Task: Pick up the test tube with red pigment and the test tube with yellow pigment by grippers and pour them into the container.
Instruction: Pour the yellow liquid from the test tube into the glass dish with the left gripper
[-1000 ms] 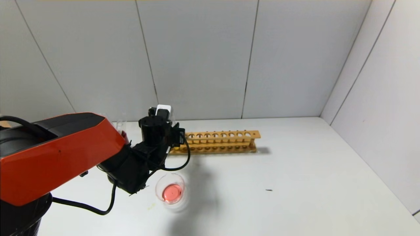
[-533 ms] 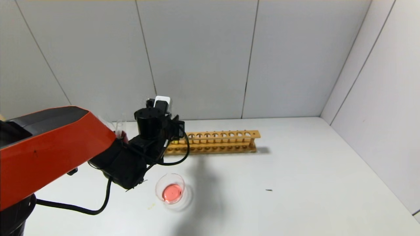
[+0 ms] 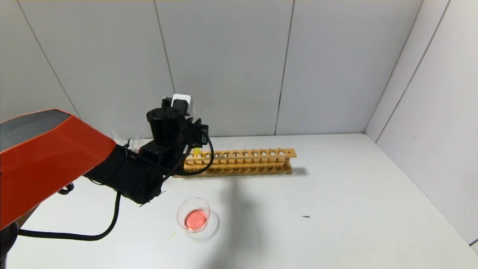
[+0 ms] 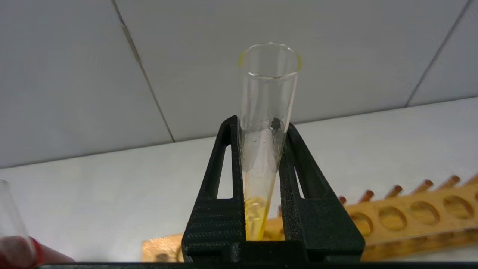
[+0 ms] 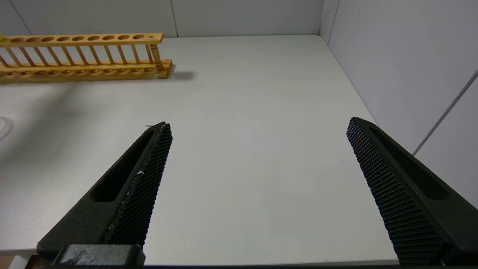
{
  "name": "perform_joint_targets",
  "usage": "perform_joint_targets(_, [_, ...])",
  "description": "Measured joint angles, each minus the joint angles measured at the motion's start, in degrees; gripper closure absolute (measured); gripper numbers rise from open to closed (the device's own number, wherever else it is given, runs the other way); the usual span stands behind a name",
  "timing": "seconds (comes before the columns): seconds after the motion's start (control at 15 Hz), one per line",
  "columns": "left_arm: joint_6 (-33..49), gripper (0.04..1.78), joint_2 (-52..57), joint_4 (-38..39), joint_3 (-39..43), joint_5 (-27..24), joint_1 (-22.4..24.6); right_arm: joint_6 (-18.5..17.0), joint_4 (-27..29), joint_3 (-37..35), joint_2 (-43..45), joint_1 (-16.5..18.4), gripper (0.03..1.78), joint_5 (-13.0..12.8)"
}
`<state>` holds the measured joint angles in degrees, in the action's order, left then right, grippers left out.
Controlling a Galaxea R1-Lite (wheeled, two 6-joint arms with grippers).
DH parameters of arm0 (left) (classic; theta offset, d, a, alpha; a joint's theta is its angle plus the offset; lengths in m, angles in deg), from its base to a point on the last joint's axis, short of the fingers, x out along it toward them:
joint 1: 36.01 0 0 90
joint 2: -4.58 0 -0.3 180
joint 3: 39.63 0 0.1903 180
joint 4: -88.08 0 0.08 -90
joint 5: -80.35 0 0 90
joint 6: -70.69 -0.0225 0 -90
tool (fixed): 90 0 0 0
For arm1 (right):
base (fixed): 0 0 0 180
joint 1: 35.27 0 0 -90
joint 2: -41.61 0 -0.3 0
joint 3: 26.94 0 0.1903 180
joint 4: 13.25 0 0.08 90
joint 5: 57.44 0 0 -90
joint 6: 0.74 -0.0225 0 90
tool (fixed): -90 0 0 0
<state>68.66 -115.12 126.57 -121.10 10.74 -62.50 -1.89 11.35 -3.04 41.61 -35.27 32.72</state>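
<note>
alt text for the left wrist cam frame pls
The left gripper is shut on an upright test tube with yellow pigment, a little yellow liquid at its bottom. Behind it a wooden tube rack stands on the white table before grey wall panels.

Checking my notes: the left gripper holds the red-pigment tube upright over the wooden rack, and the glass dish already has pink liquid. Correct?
Not quite. The left wrist view shows the left gripper clamping the test tube with yellow pigment, not red. The rack and the pink-filled container are right.
</note>
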Motion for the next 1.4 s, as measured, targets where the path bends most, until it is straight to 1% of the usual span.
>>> perform_joint_targets(0.4, [-1.1,1.51,1.3,-3.8,-4.9,0.6,0.1,0.0,0.0,0.0,0.0,0.0,0.1,0.0])
perform_joint_targets(0.6, [-1.7,1.51,3.4,-4.9,-4.4,0.7,0.0,0.0,0.0,0.0,0.0,0.0,0.1,0.0])
perform_joint_targets(0.73, [-2.3,1.51,6.1,-7.2,-3.1,0.7,0.0,0.0,0.0,0.0,0.0,0.0,0.1,0.0])
perform_joint_targets(0.93, [-2.8,1.51,12.0,-13.8,1.0,0.7,-0.1,0.0,0.0,0.0,0.0,0.0,0.1,0.0])
perform_joint_targets(1.07, [-4.5,1.51,16.6,-18.1,5.3,0.7,0.0,0.0,0.0,0.0,0.0,0.0,0.1,0.0])
perform_joint_targets(1.27, [-11.8,1.51,22.7,-21.1,12.4,-0.8,1.2,0.0,0.0,0.0,0.0,0.0,0.1,0.0])
perform_joint_targets(1.4, [-17.1,1.51,25.7,-22.3,15.4,-2.1,2.2,0.0,0.0,0.0,0.0,0.0,0.1,0.0])
